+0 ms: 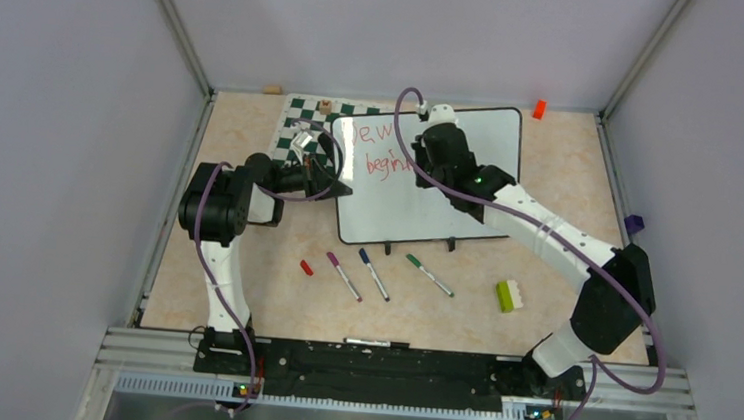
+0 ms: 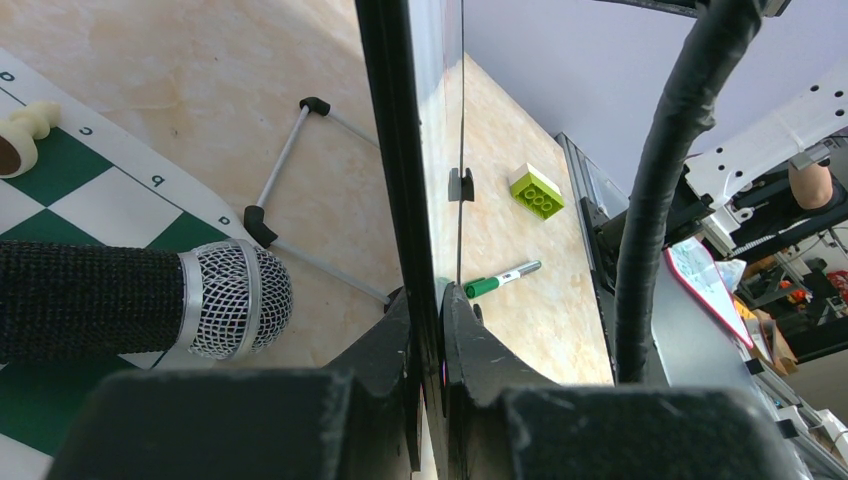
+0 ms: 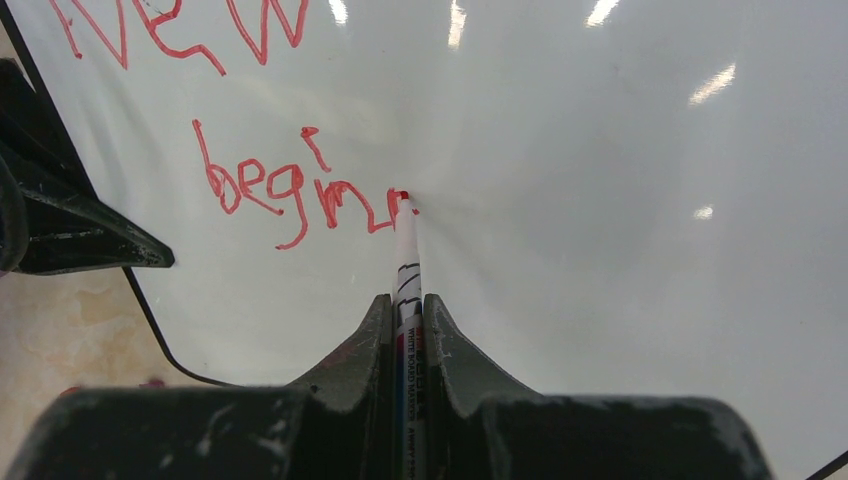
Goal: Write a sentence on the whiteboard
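Left end effector (image 2: 432,300) clamps the whiteboard (image 1: 428,209) at its nine-o'clock edge; right end effector (image 3: 405,310) grips the red marker (image 3: 406,245). Extra pressure could shift it, skewing the sentence (image 3: 285,190).

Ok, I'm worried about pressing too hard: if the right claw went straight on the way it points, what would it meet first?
The whiteboard: the right claw is shut on a red marker whose tip seems to touch the board, beside the red writing.
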You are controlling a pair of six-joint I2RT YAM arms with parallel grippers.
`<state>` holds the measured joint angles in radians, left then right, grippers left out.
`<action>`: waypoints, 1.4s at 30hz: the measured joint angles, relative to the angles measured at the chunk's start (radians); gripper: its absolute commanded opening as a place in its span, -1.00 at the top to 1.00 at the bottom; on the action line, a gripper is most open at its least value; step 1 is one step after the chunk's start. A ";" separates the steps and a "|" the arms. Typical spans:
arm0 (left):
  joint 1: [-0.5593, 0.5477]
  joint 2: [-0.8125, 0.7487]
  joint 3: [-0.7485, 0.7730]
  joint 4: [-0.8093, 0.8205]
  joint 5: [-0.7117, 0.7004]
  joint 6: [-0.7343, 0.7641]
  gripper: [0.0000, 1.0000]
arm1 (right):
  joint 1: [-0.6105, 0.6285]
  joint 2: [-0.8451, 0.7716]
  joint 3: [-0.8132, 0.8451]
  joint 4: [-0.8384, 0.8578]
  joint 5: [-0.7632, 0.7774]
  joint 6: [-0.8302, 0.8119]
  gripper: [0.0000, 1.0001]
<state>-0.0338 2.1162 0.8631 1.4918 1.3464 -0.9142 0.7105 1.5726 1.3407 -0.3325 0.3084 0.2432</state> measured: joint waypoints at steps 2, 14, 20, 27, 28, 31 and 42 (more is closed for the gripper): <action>0.000 0.000 0.000 0.000 0.000 0.000 1.00 | 0.000 -0.002 -0.003 0.001 0.008 0.000 1.00; 0.000 0.000 0.000 0.000 0.000 0.000 1.00 | -0.005 -0.026 -0.039 0.006 0.016 0.001 1.00; 0.000 0.000 0.000 0.001 0.000 0.000 1.00 | -0.007 -0.050 -0.078 0.005 0.016 0.004 1.00; 0.000 0.000 0.000 0.001 0.000 0.000 1.00 | -0.007 -0.060 -0.098 0.001 0.000 0.006 1.00; 0.000 0.000 0.000 0.001 0.000 0.000 1.00 | -0.007 -0.060 -0.098 0.001 0.000 0.007 1.00; 0.000 0.000 0.000 0.001 0.000 0.000 1.00 | -0.008 -0.063 -0.098 -0.002 -0.002 0.007 1.00; 0.000 -0.003 -0.003 0.005 0.002 0.008 1.00 | -0.037 -0.207 -0.097 0.023 -0.095 -0.073 1.00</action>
<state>-0.0338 2.1136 0.8600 1.4967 1.3483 -0.9066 0.6735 1.3655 1.2438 -0.3092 0.2138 0.1699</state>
